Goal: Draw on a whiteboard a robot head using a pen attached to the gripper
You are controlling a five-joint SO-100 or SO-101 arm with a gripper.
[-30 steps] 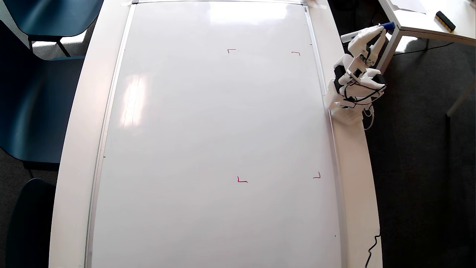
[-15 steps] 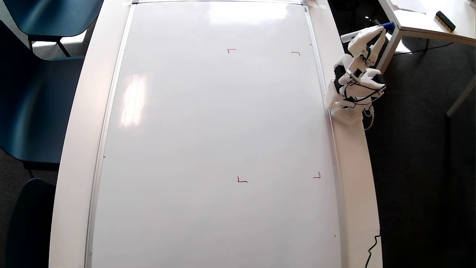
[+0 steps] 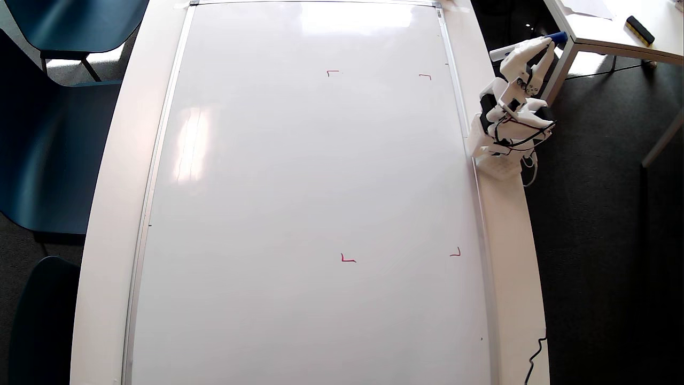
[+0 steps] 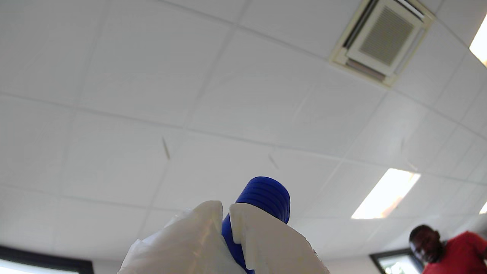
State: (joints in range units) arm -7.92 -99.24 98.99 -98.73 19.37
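No line of the robot head shows on the whiteboard (image 3: 299, 176) yet: its glossy face carries only four small red corner marks (image 3: 348, 259), and the framed patch they bound lies well away from the end effector (image 3: 545, 45), down and to the left in the overhead view. The pen (image 3: 529, 45), a white marker with a blue end (image 4: 262, 198), is clamped between the end effector's (image 4: 225, 213) white fingers (image 4: 266, 239), which are closed narrowly around it. In the wrist view the blue end juts past the fingertips toward the ceiling, so the arm seems folded up and back. In the overhead view it hangs beyond the board's frame, past the edge of the surface (image 3: 502, 224) and just beside the corner of a second table (image 3: 609, 43). Whether that blue end is a cap or the back of the marker cannot be told; if the writing tip is covered or faces the wrong way, I would expect a stroke that leaves no ink. Swinging out of this fold, the pen could clip the neighbouring table's corner and shift in the grip. Coming down too steeply, it could jam on the board or be pushed back through the fingers. Too light a touch on so slick a board would probably break the line, and a start outside the red marks would misplace the drawing.
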